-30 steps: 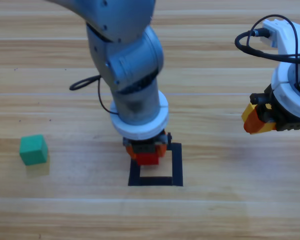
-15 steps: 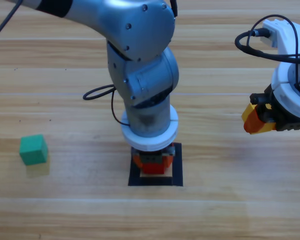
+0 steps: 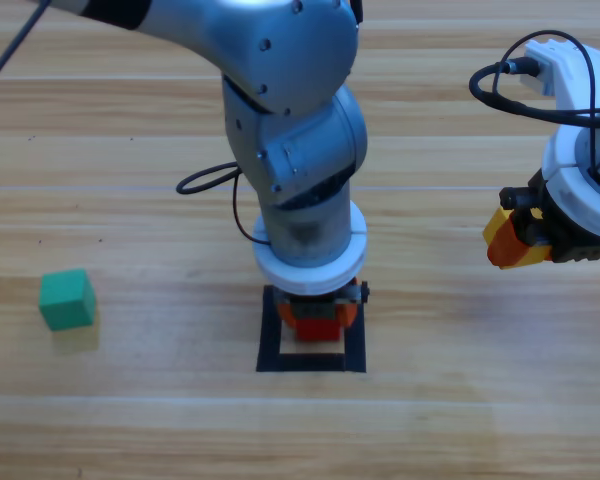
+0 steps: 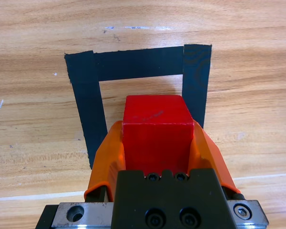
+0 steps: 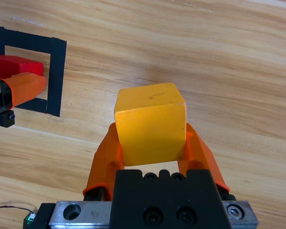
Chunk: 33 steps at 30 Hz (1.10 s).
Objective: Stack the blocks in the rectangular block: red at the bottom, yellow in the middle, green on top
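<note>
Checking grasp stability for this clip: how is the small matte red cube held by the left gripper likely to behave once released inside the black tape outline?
The small matte red cube, clamped in the left gripper over the black tape outline, has flat faces and square edges, so it probably sits without rolling or tipping. It shows no dent under the jaws, so it is likely rigid. Its matte surface suggests little slipping.

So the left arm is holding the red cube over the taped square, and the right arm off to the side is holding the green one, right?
Not quite. The right gripper holds the yellow cube, as the right wrist view shows. The green cube sits alone on the table in the high view. The left gripper does hold the red cube over the taped square.
</note>
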Available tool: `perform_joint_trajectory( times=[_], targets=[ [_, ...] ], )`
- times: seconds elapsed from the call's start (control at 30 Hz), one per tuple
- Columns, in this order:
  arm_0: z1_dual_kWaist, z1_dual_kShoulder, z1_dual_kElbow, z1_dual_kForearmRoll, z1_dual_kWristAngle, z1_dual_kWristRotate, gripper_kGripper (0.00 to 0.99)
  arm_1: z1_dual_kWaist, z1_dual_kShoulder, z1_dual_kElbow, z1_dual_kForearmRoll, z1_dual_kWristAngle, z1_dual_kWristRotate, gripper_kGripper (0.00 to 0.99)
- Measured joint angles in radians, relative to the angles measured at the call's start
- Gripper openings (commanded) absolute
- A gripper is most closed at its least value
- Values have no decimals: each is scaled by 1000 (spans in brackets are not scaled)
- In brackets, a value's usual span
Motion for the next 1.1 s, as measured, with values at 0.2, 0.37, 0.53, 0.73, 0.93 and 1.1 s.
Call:
perform_joint_trajectory(
  times=[0.2, 0.37, 0.53, 0.73, 0.93, 1.1],
  targets=[
    [0, 9, 1, 0, 0, 0, 58, 0, 0, 0, 0, 0, 0, 178],
    [0, 9, 1, 0, 0, 0, 58, 0, 0, 0, 0, 0, 0, 178],
    [0, 9, 1, 0, 0, 0, 72, 0, 0, 0, 0, 0, 0, 178],
    [0, 9, 1, 0, 0, -2, 511, 0, 0, 0, 0, 0, 0, 178],
    [-3, 10, 1, -1, 0, -19, 990, 0, 0, 0, 0, 0, 0, 178],
    [-15, 10, -1, -12, 0, -25, 990, 0, 0, 0, 0, 0, 0, 178]
  ],
)
